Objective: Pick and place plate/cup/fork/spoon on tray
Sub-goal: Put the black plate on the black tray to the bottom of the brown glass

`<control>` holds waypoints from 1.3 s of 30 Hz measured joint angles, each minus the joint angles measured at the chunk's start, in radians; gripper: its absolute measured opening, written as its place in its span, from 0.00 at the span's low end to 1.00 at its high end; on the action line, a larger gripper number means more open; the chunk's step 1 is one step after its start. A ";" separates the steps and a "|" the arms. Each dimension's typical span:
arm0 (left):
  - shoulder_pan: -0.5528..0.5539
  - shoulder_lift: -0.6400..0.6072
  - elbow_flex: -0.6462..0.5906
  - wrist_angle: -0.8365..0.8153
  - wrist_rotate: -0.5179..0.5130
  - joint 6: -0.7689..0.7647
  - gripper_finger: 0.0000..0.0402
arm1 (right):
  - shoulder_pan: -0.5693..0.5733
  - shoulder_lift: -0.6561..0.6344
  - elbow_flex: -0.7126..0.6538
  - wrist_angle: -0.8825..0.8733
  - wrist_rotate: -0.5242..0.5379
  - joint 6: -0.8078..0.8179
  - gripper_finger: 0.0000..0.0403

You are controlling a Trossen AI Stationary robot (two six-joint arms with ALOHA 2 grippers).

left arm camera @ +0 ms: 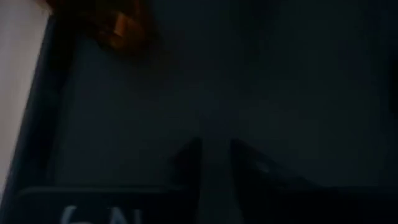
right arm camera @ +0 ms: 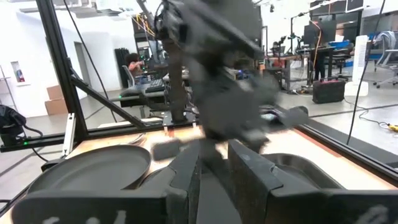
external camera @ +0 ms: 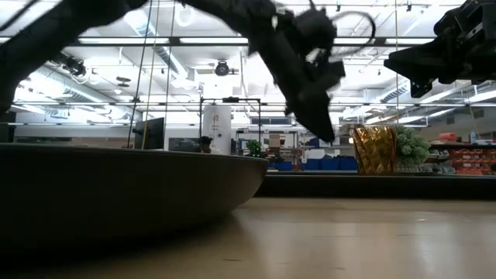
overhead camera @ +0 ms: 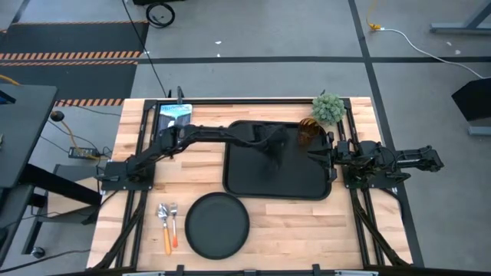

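The black tray (overhead camera: pixel 253 180) lies mid-table. The amber cup (overhead camera: pixel 307 135) stands on its base in the tray's far right corner; it also shows in the low view (external camera: pixel 374 149) and the left wrist view (left arm camera: pixel 118 28). The round black plate (overhead camera: pixel 217 224) lies on the table at the near edge. The fork and spoon (overhead camera: pixel 169 224) lie side by side to its left. My left gripper (overhead camera: pixel 275 153) hangs shut and empty over the tray's middle, pointing down (external camera: pixel 319 124). My right gripper (overhead camera: pixel 318 157) is shut and empty at the tray's right edge.
A small green plant (overhead camera: pixel 328 109) stands at the table's far right, just beyond the cup. A blue-and-white item (overhead camera: pixel 175 113) lies at the far left. Bare wood lies to the left of the tray and to the right of the plate.
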 joint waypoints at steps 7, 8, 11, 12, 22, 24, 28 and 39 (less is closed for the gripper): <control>-0.129 -0.115 0.001 -0.348 -0.048 -0.035 0.07 | 0.000 0.000 0.000 0.001 0.000 0.000 0.22; -0.152 -0.130 0.001 -0.386 -0.049 -0.046 0.06 | 0.000 0.000 0.000 0.001 0.000 0.000 0.22; -0.220 -0.156 0.002 -0.502 -0.046 -0.084 0.03 | 0.000 0.000 0.000 0.001 0.000 0.000 0.22; -0.241 -0.157 0.002 -0.537 -0.046 -0.097 0.03 | 0.000 0.000 0.000 0.001 0.000 0.000 0.22; -0.385 -0.157 0.001 -0.760 -0.266 -0.232 0.03 | 0.000 0.000 0.000 0.001 0.000 0.000 0.22; -0.409 -0.157 0.001 -0.837 -0.337 -0.276 0.03 | 0.000 0.000 0.000 0.001 0.000 0.000 0.22; -0.444 -0.157 -0.004 -0.904 -0.483 -0.366 0.03 | 0.000 0.000 0.000 0.001 0.000 0.000 0.22; -0.539 -0.446 -0.497 -0.881 -0.544 -0.663 0.03 | 0.000 0.000 0.000 0.001 0.000 0.000 0.22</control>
